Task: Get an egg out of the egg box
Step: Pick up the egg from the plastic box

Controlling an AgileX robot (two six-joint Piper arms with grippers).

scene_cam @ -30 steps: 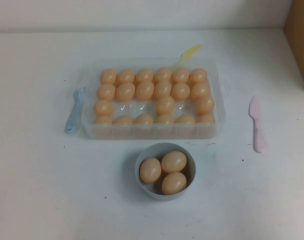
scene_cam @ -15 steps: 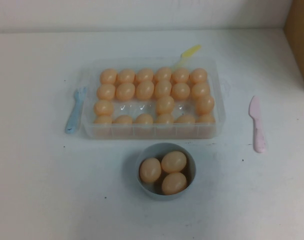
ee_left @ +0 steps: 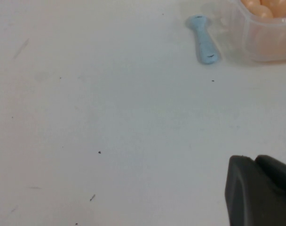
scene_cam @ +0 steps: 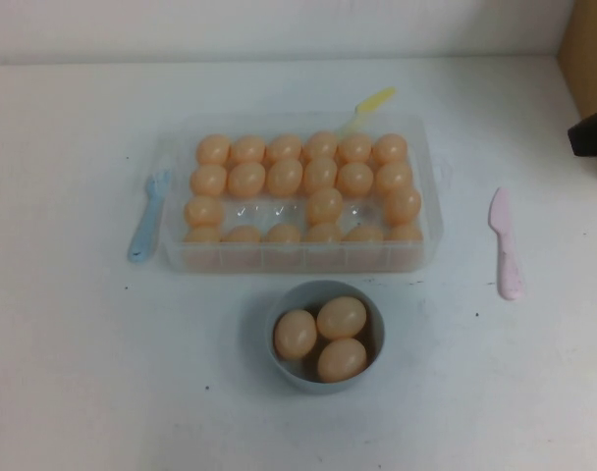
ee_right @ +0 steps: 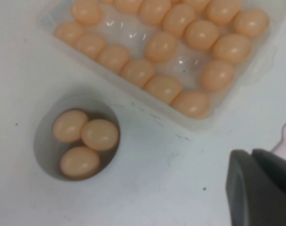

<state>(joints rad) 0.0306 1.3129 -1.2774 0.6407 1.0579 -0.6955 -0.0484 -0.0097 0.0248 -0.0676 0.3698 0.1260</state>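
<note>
- My right gripper (scene_cam: 591, 132) sits at the far right edge, well right of the egg box (scene_cam: 428, 211); I cannot tell its opening, and nothing is visibly held.
- My left gripper (ee_left: 260, 190) hangs over bare table near the blue fork (scene_cam: 147, 216), which lies just left of the box; opening unclear.
- The box stands mid-table with three cups vacant.
- The bowl (scene_cam: 279, 304) in front of the box holds three eggs (scene_cam: 341, 317).
- Judgement: the next egg is not yet approached; reach, grasp and lift remain.

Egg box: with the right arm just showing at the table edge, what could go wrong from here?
1. The eggs sit tightly packed in the egg box, so the right tool may nudge neighbours.
2. The bowl already holds three eggs, so another could roll off.
3. The pink knife lies near the arm's way in.
The left tool hangs over bare table.
</note>
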